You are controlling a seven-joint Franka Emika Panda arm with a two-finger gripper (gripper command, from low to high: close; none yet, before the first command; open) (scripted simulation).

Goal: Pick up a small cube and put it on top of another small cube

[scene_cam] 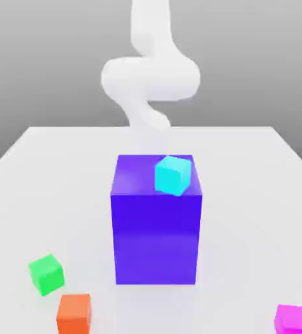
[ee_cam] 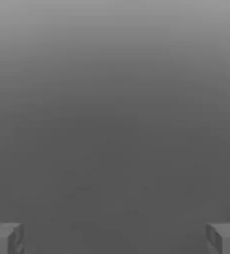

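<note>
The small magenta cube (scene_cam: pixel 293 319) lies on the white table (scene_cam: pixel 257 196) at the front of the exterior view's right, far from the arm. My white arm (scene_cam: pixel 150 78) rises at the back of the table, behind the big blue-violet block (scene_cam: pixel 156 235). In the hand view my gripper (ee_cam: pixel 115 239) is open, its grey fingertips (ee_cam: pixel 5 238) standing wide apart with nothing between them and only grey backdrop ahead.
A cyan cube (scene_cam: pixel 173 175) rests tilted on top of the big block. A green cube (scene_cam: pixel 46 273) and an orange cube (scene_cam: pixel 74 313) lie at the front of the exterior view's left.
</note>
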